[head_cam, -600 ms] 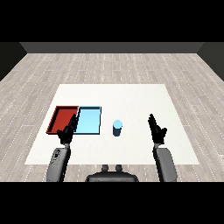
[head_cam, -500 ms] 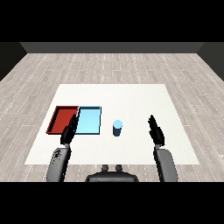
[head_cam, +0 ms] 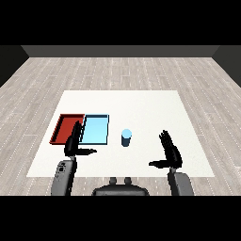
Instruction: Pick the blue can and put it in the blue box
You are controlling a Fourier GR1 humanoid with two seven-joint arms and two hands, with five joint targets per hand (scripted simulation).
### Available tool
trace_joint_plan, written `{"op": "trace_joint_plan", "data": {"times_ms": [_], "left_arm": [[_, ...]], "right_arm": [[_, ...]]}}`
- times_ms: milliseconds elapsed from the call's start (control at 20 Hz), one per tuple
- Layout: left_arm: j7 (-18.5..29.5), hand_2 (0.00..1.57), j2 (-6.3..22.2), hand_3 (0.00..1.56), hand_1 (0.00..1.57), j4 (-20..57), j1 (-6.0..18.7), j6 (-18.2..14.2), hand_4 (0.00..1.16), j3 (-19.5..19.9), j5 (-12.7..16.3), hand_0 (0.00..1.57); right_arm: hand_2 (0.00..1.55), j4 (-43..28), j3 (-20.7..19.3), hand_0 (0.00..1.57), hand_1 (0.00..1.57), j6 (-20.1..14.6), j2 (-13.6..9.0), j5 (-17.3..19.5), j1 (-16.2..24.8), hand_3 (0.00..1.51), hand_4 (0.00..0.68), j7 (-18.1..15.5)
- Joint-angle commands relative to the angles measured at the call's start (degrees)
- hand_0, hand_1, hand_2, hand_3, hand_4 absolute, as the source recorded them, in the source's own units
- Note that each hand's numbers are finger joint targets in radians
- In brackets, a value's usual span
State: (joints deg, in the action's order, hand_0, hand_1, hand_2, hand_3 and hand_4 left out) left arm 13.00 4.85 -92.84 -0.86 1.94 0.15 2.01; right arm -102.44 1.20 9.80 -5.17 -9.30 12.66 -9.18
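Nearest the viewer, the right hand (head_cam: pixel 171 153) hangs over the white table (head_cam: pixel 141 106) with fingers straight and thumb stuck out sideways, released and holding nothing. The left hand (head_cam: pixel 73 141) is likewise open, its fingers reaching up over the near edge where the red tray (head_cam: pixel 62 128) meets the light blue tray (head_cam: pixel 95 130) (thumb pointing toward the table's middle).

Between the two hands and a little farther out stands the blue can (head_cam: pixel 126 137), a short upright cylinder with a pale blue top and a darker blue side. It sits on bare table just beside the light blue tray's right edge, not touching it, and is well apart from the right hand.

The two trays lie side by side, touching, toward the table's left. Beyond the can and trays the table runs bare to its far edge, and its right half is open too.
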Motion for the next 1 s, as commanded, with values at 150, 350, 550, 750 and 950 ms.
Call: {"op": "trace_joint_plan", "data": {"times_ms": [150, 350, 550, 750, 950], "left_arm": [[8.73, 0.0, 0.02, 0.0, 0.0, 2.75, -0.73, 2.34, 0.0, 2.06, 1.35, 0.0], [8.15, 0.0, -0.38, 0.0, 0.0, 5.81, 4.46, 1.61, 0.0, 2.76, 0.72, 0.0], [5.62, 0.0, -0.22, 0.0, 0.0, -3.33, -2.93, 2.71, 0.0, 1.95, 2.07, 0.0], [5.31, 0.0, -1.28, 0.0, 0.0, -0.21, 0.26, 1.75, 0.0, 2.18, 1.93, 0.0], [6.12, 0.0, -0.31, 0.0, 0.0, -2.51, -2.1, 3.4, 0.0, 3.04, 3.19, 0.0]], "right_arm": [[0.0, -1.38, -2.2, 0.0, 0.0, 6.18, -1.22, -4.66, 2.83, 0.0, 0.0, -3.85], [0.0, 3.34, -3.2, 0.0, 0.0, 6.69, -0.37, -3.63, -0.17, 0.0, 0.0, -5.58], [0.0, -0.9, -0.4, 0.0, 0.0, 4.56, 2.7, -2.66, 4.0, 0.0, 0.0, -3.11], [0.0, 5.69, -3.15, 0.0, 0.0, 4.18, 2.07, -5.46, -3.53, 0.0, 0.0, 0.51], [0.0, 11.67, -2.3, 0.0, 0.0, 1.51, 4.37, -4.26, -9.38, 0.0, 0.0, 0.85]]}}
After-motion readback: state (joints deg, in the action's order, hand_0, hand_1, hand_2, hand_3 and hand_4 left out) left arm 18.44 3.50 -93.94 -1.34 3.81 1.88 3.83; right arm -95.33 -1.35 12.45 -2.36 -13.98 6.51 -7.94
